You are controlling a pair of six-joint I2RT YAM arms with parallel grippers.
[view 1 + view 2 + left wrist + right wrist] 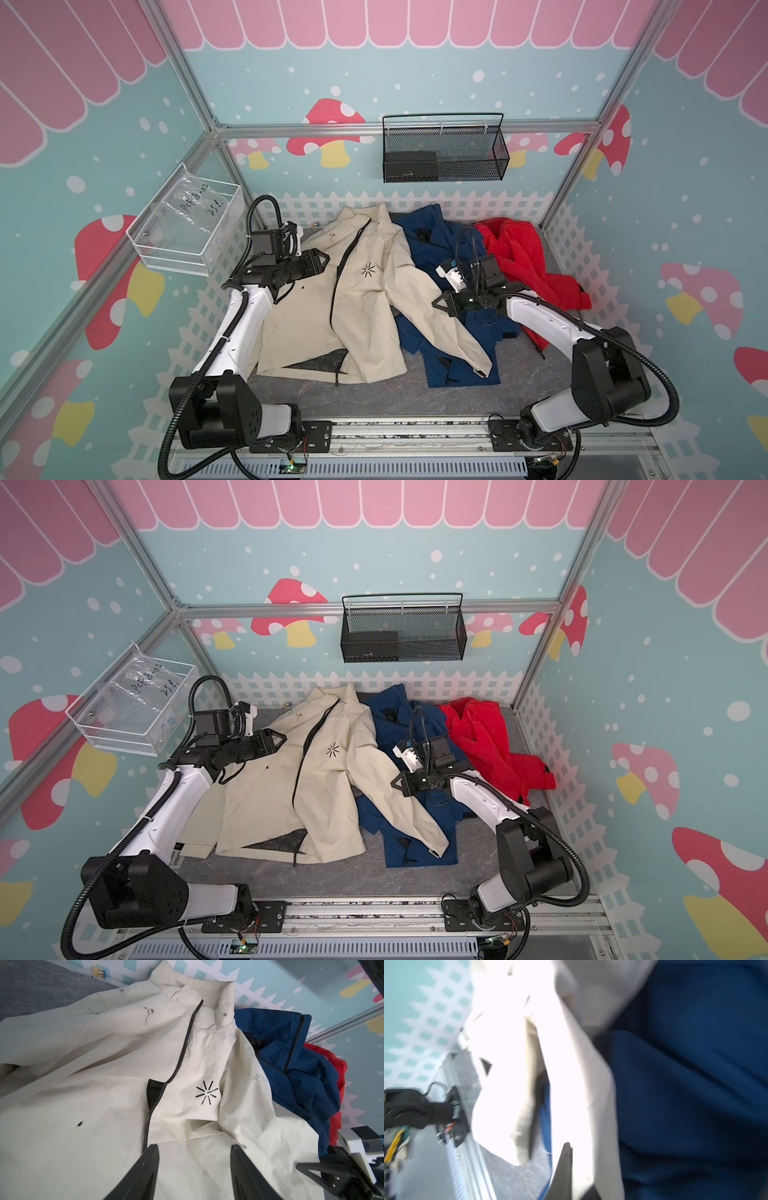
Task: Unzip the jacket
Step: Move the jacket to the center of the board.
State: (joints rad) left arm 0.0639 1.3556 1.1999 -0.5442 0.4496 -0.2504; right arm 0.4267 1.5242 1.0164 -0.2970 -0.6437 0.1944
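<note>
The cream jacket (365, 299) lies front-up on the grey surface (374, 399), collar toward the back fence. One sleeve (449, 336) is draped over a blue jacket (440, 245), and a red jacket (523, 257) lies beyond that. Its black zipper (182, 1051) runs from collar to hem. The two sides look parted at the chest and at the hem, where black mesh lining (324, 363) shows, so most of the opening seems done. The slider cannot be picked out.

The left jaws stand roughly half open above the jacket's chest panel with nothing between them. The right jaws are closed on the draped sleeve, above the blue cloth. The right wrist view is blurred but shows the fabric pinched.

The main risk sits on the right. Since those jaws have caught the sleeve, any pull would drag or bunch the garments and could fold the cream front back over itself. On the left, closing on loose panel cloth rather than the zipper would only wrinkle the front.
</note>
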